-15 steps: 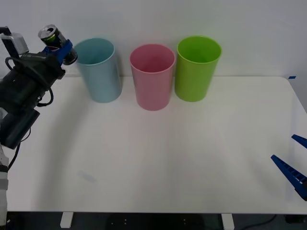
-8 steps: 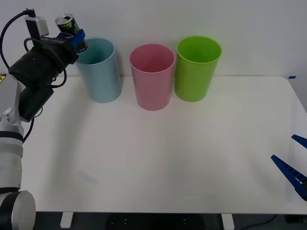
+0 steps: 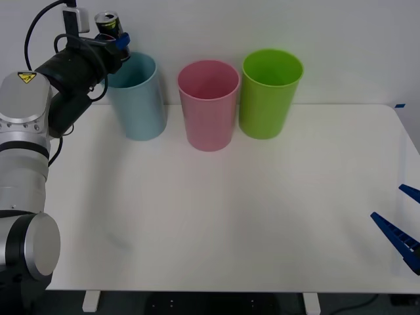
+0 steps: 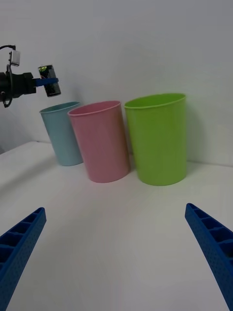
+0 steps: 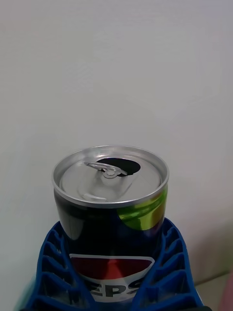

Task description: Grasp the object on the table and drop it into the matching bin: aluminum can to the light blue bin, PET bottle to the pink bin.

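Left gripper (image 3: 117, 41) pinches the upright aluminum can (image 3: 107, 24) just above the light blue bin's (image 3: 139, 98) left rim; right gripper (image 4: 116, 257) idles spread.

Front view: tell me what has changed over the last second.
The left gripper, shut on the aluminum can, has carried it to the robot's right, from beside the light blue bin to just above its left rim. Nothing was grasped or released. The pink bin, green bin and the open right gripper at the table's right edge stayed put.
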Motion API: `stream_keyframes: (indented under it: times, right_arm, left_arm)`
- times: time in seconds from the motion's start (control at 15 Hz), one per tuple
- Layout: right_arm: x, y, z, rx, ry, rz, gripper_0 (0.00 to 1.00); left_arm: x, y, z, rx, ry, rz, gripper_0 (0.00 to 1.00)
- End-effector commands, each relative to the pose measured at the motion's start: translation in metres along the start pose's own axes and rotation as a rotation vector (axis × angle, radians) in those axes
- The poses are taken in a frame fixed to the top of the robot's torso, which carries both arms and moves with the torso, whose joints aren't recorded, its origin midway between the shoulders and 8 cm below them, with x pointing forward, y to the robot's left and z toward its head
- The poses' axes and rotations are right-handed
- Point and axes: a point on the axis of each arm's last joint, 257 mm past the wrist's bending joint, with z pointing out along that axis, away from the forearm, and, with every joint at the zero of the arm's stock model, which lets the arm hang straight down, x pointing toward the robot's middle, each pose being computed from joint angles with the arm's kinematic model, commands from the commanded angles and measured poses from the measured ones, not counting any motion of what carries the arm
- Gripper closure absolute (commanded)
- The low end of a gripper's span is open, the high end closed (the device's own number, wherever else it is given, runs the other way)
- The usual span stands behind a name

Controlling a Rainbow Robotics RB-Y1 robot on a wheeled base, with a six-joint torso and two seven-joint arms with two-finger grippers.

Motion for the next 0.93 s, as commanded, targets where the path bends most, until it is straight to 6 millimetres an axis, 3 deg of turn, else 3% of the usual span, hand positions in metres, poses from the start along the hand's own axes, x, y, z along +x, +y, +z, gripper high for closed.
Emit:
stream_keyframes:
  times: [0.07, 0.47, 0.53, 0.6, 0.67, 0.93]
  right_arm:
    - [0.0, 0.0, 0.0, 0.0, 0.0, 0.0, 0.0]
    - [0.0, 0.0, 0.0, 0.0, 0.0, 0.0, 0.0]
    - [0.0, 0.0, 0.0, 0.0, 0.0, 0.0, 0.0]
    - [0.0, 0.0, 0.0, 0.0, 0.0, 0.0, 0.0]
    - [0.0, 0.0, 0.0, 0.0, 0.0, 0.0, 0.0]
    - [0.0, 0.0, 0.0, 0.0, 0.0, 0.0, 0.0]
  left_arm:
    - [-0.0024, -0.0035, 0.0049, 0.0, 0.001, 0.004, 1.0]
    - [-0.0011, -0.0063, 0.0056, 0.003, 0.0, -0.002, 0.99]
    - [-0.0018, -0.0061, 0.0056, 0.002, -0.002, -0.006, 0.91]
    - [-0.0033, -0.0061, 0.0056, 0.002, -0.008, -0.015, 0.41]
    - [-0.0031, -0.0066, 0.0058, 0.002, -0.009, -0.017, 0.0]
    - [-0.0019, -0.0081, 0.0051, 0.006, -0.012, -0.036, 0.0]
